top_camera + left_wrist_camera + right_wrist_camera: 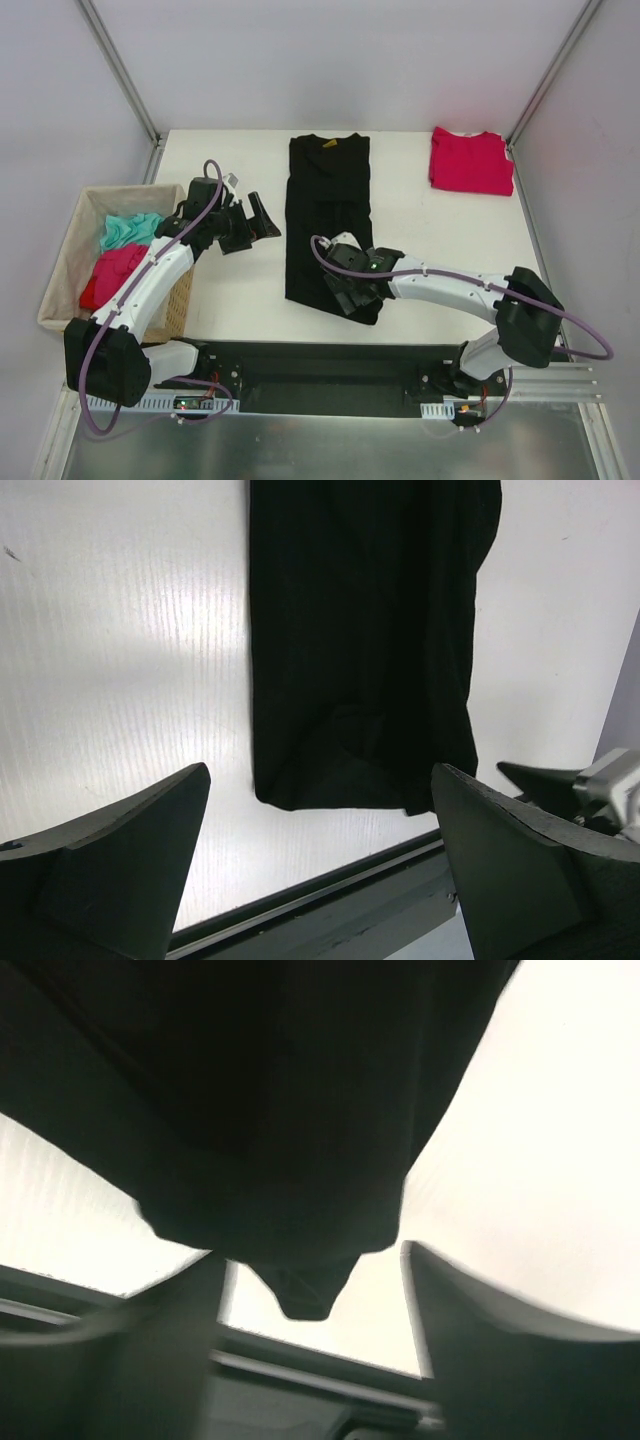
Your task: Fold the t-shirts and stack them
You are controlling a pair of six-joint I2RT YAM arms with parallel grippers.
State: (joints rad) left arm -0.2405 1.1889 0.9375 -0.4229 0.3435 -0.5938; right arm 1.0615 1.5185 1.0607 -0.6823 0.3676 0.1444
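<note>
Black t-shirt [328, 215] lies long in the middle from above, red t-shirt [470, 160] far right; left wrist shows the left gripper [320, 775] wide open, not touching cloth; right wrist shows the right gripper [310, 1260] open above the black t-shirt's near hem, having just let go.

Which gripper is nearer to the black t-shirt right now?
Right. The right gripper is at the black t-shirt, over its near hem, jaws apart. The left gripper hovers open over the table, off the shirt's left edge and not touching it.
</note>
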